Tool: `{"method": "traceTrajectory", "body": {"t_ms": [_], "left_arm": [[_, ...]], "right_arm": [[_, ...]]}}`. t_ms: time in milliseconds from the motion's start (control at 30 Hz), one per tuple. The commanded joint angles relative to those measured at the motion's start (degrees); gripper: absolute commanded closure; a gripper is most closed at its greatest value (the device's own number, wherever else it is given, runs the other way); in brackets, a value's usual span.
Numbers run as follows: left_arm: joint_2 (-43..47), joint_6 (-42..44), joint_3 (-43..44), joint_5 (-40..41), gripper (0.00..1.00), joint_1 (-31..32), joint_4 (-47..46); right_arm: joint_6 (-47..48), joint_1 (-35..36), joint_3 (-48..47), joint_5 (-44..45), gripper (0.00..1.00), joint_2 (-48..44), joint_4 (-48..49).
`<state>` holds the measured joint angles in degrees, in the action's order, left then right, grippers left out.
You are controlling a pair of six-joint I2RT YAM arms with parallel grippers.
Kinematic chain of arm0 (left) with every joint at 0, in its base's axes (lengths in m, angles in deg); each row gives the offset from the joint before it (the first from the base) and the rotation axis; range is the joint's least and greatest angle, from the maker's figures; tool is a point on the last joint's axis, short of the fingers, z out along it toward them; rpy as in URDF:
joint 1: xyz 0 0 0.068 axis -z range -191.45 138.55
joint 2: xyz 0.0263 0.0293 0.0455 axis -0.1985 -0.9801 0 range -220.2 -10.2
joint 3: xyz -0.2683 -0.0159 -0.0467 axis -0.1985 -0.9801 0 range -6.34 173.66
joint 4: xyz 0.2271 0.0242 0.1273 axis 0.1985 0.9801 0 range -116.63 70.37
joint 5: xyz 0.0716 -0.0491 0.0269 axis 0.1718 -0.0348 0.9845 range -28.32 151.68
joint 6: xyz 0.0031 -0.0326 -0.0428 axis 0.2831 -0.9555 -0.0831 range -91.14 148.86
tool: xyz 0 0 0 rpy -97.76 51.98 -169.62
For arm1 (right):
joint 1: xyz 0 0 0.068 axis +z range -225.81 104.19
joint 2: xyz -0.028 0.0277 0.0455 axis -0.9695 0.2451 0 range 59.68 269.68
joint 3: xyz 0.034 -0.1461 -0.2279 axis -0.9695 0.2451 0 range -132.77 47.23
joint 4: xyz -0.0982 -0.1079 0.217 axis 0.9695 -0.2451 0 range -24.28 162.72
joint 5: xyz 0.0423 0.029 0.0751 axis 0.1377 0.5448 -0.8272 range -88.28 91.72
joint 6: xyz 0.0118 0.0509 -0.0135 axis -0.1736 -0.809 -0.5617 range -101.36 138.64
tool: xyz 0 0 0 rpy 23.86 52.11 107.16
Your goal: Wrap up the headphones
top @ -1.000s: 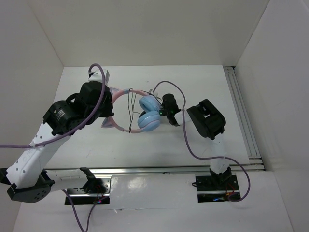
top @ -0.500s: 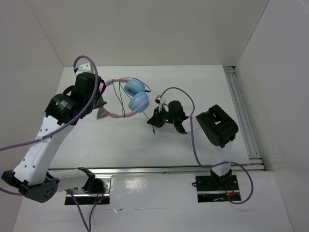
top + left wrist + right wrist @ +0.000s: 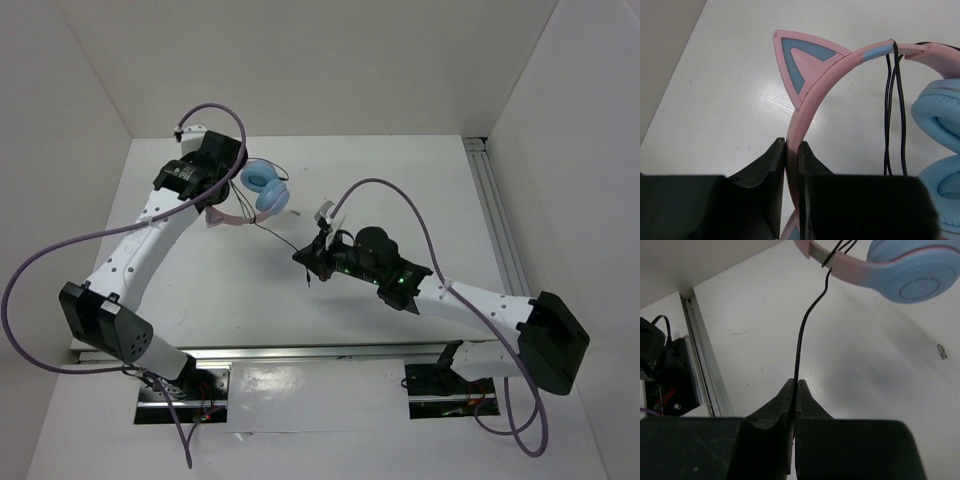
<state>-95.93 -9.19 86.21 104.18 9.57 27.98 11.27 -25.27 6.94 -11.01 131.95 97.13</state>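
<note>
The white table (image 3: 420, 180) is the reference for all positions. The left arm (image 3: 140, 250) reaches from the table's near left corner toward its rear left area. The right arm (image 3: 470, 300) extends from the near right corner toward the table's middle. A purple cable (image 3: 30, 290) loops along each arm. The headphones (image 3: 262, 190) are held over the rear left part of the table, with the two light-blue ear cups (image 3: 268, 192) close together. The left gripper (image 3: 792, 150) is closed almost fully on the pink headband (image 3: 840, 65), its fingers pressing both faces of the band just below one cat ear (image 3: 802, 62). The right gripper (image 3: 795, 387) is over the table's middle, jaws closed to a hairline gap that pinches the thin black cord (image 3: 801, 345). The cord runs in a slight curve from the right gripper up to the headband. Several cord strands cross the headband beside an ear cup.
</note>
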Motion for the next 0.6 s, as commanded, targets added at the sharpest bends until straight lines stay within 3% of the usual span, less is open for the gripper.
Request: {"method": "traceTrajectory", "body": {"t_ms": [0,200,300,500,567], "left_arm": [[0.0,-2.7,-0.3,5.0,1.00,-0.2,-4.4],[-4.5,0.3,-2.0,6.7,1.00,2.7,-3.2],[-8.1,-3.5,-0.1,11.9,1.00,6.5,2.7],[-9.9,-3.1,0.4,3.9,1.00,4.9,3.7],[-9.9,3.1,-3.3,0.7,1.00,4.9,-1.4]], "right_arm": [[3.8,2.8,-4.5,6.5,1.00,-3.3,-11.5],[6.5,4.5,-9.6,10.1,1.00,-6.2,-17.8],[6.5,4.5,-13.7,9.8,1.00,-5.4,-21.5],[8.0,4.5,-17.0,9.9,1.00,-5.6,-24.3],[9.5,4.5,-17.5,14.6,1.00,-5.6,-26.1]]}}
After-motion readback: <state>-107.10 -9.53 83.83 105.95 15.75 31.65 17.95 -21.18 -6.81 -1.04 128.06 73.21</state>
